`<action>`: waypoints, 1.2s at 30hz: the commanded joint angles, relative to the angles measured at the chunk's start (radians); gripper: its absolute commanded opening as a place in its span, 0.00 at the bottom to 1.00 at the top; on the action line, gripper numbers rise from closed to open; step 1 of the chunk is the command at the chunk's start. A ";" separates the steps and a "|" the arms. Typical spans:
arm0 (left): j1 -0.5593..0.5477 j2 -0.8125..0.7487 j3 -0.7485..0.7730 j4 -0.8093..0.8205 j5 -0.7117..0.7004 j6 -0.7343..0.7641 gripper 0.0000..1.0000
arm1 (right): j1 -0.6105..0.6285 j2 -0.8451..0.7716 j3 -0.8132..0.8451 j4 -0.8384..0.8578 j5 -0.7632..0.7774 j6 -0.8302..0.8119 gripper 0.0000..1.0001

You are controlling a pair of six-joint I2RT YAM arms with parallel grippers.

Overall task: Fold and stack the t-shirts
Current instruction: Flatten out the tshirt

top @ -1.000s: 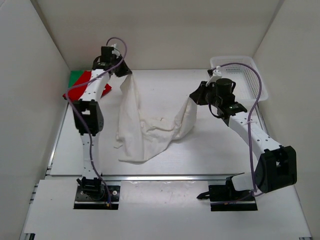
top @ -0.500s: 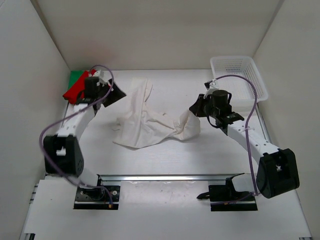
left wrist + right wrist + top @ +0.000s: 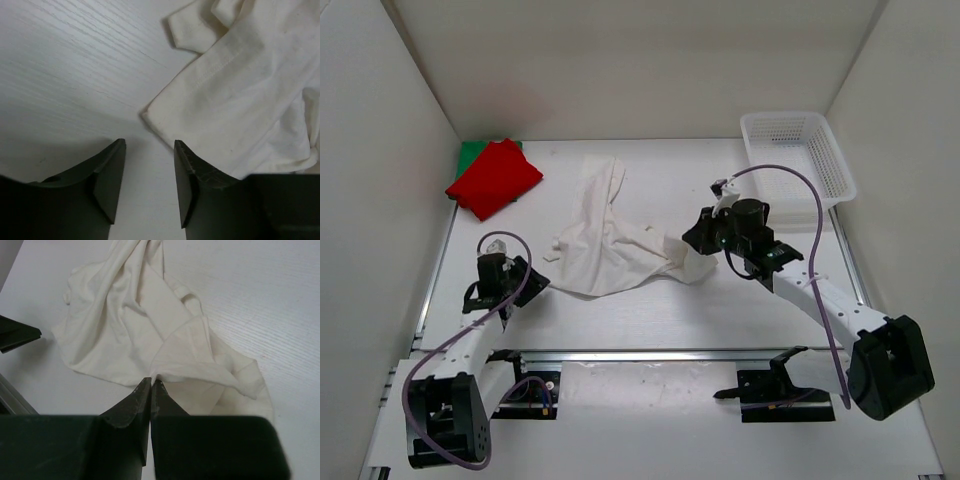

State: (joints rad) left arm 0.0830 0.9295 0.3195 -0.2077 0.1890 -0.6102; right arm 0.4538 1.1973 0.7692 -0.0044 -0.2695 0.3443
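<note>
Left pincer [image 3: 148, 150], partly spread and holding nothing, hovers just short of a hem corner of the off-white t-shirt [image 3: 240, 100]. It would do best to seize that corner squarely, then draw away from its partner to flatten the cloth. Right pincer [image 3: 151, 383], pressed together, pinches a fold of the same shirt, crumpled mid-tabletop [image 3: 720, 310]. In the far left corner, the red t-shirt [image 3: 495, 178] lies over the green t-shirt [image 3: 470, 152], the 2 apparently folded.
</note>
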 commanded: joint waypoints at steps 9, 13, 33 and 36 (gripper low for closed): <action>-0.058 0.113 -0.042 0.183 -0.025 -0.091 0.49 | -0.003 -0.085 -0.051 0.035 -0.002 0.008 0.00; -0.071 0.134 -0.051 0.224 -0.043 -0.114 0.42 | -0.010 -0.090 -0.061 0.040 -0.005 0.010 0.00; -0.045 0.155 0.015 0.416 -0.049 -0.178 0.00 | 0.053 -0.048 0.229 -0.209 -0.034 -0.106 0.00; -0.031 0.094 0.062 0.372 -0.004 -0.165 0.00 | 0.298 -0.141 0.132 -0.359 0.004 -0.131 0.00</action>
State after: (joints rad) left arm 0.0383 1.0863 0.3119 0.1555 0.1368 -0.7784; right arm 0.5629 1.1393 0.9527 -0.1864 -0.2661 0.2764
